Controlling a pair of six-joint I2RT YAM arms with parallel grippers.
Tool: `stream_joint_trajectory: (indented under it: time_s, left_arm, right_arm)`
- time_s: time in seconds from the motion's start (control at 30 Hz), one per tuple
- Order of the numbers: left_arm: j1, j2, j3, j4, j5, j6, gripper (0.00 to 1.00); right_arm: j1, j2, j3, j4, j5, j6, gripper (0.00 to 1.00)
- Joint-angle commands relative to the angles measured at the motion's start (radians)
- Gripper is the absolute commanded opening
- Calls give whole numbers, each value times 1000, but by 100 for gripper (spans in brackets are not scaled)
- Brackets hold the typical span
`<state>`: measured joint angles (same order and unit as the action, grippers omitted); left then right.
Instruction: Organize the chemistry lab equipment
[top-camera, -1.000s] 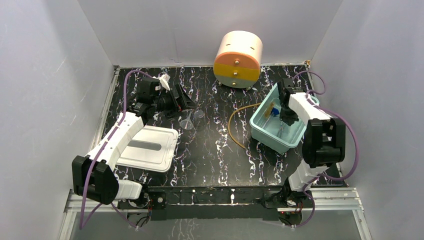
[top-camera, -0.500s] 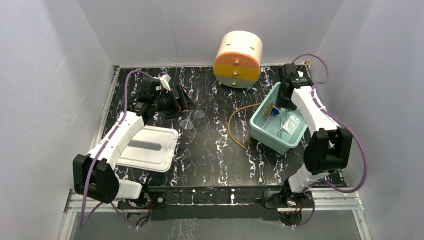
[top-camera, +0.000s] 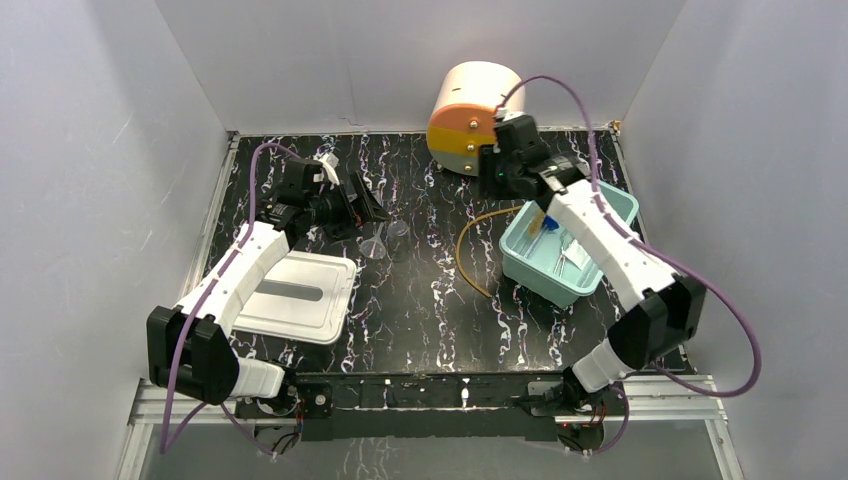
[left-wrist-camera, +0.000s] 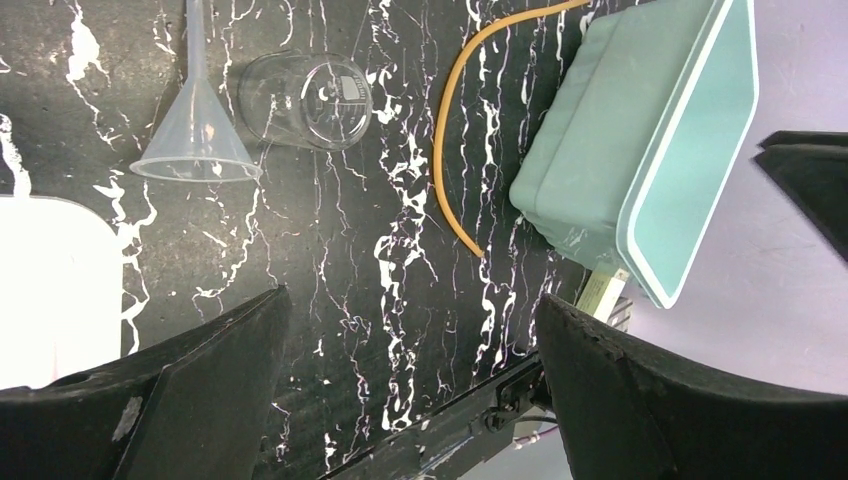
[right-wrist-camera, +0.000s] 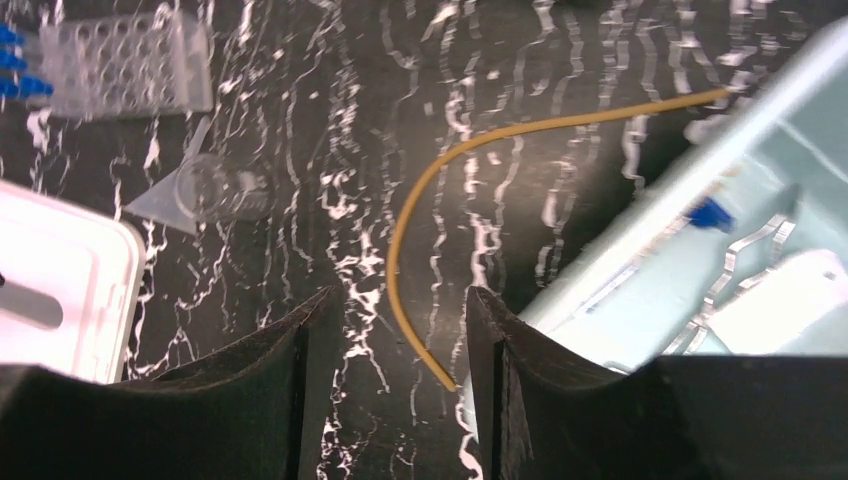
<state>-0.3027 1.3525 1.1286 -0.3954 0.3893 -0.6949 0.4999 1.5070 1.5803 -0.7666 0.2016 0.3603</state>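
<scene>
Right tool (right-wrist-camera: 400, 295) parted, tan rubber tubing (right-wrist-camera: 520, 130) below, untouched

Right hand (right-wrist-camera: 395, 330) lifted out of teal bin (top-camera: 545, 280), swung left over tan rubber tubing (top-camera: 462, 250), jaws now parted

The drawer unit (top-camera: 477, 118) stood at the back of the desk (top-camera: 420, 310). The tub (top-camera: 540, 278) sat on the right, with the rubber tubing (top-camera: 460, 250) curving just left of it. The funnel (top-camera: 374, 246) lay beside a beaker (top-camera: 398, 231) near the middle. The tube rack (right-wrist-camera: 120, 62) was behind them and the flat lid (top-camera: 320, 315) at front left.
</scene>
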Motion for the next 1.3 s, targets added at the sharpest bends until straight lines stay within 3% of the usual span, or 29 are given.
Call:
stream_joint_trajectory:
  time_s: [0.0, 0.17, 0.37, 0.6, 0.8, 0.93, 1.27]
  left_arm:
    - [2, -26, 33, -31, -24, 9, 91]
    - [3, -18, 44, -37, -28, 12, 91]
    - [3, -5, 59, -46, -31, 17, 91]
    - [3, -4, 54, -49, -23, 17, 91]
    - [2, -5, 55, -49, -20, 15, 91]
    - [2, -9, 57, -51, -18, 15, 91]
    - [2, -9, 58, -55, -14, 11, 91]
  right_arm:
    - [93, 95, 13, 65, -21, 8, 57]
    - [143, 220, 13, 85, -16, 64, 57]
    - [168, 319, -63, 128, 116, 195, 57]
    - [170, 404, -101, 219, 143, 209, 48]
    - [168, 477, -89, 228, 188, 244, 48]
    - [169, 539, -21, 127, 242, 294, 43]
    - [167, 567, -61, 185, 195, 283, 29]
